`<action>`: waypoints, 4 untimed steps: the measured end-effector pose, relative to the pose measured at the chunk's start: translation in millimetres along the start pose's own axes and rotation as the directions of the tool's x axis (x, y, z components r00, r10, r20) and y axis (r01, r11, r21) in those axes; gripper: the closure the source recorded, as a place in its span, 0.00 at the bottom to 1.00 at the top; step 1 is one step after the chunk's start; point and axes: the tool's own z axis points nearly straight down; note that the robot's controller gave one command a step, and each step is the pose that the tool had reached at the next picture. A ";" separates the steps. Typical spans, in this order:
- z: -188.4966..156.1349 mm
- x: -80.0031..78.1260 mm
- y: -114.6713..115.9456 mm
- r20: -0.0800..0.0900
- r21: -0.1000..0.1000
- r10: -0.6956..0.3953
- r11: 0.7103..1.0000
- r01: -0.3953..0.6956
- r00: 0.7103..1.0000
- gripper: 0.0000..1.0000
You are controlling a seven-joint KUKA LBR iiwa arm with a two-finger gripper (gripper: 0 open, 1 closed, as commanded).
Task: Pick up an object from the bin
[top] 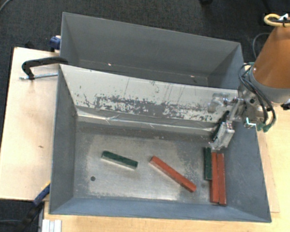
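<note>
Where gripper (219,142) hangs, green bar (208,166) ends.

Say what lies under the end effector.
A green bar and a red bar by the right wall run to the end effector, which covers their far ends; contact cannot be seen.

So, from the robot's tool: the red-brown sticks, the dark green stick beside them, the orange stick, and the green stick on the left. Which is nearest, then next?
1. The red-brown sticks along the right wall and the dark green stick beside them, both just below the tool: too close to call.
2. The orange stick, slanted, mid-floor.
3. The green stick, on the left.
</note>
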 end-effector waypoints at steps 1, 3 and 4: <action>148.0 4.3 28.6 -0.002 -0.001 -0.100 0.995 0.100 0.995 0.00; 173.1 63.2 50.4 0.006 0.001 -0.096 0.995 0.096 0.995 1.00; 63.8 55.1 34.5 0.013 0.005 -0.208 0.978 0.208 0.978 1.00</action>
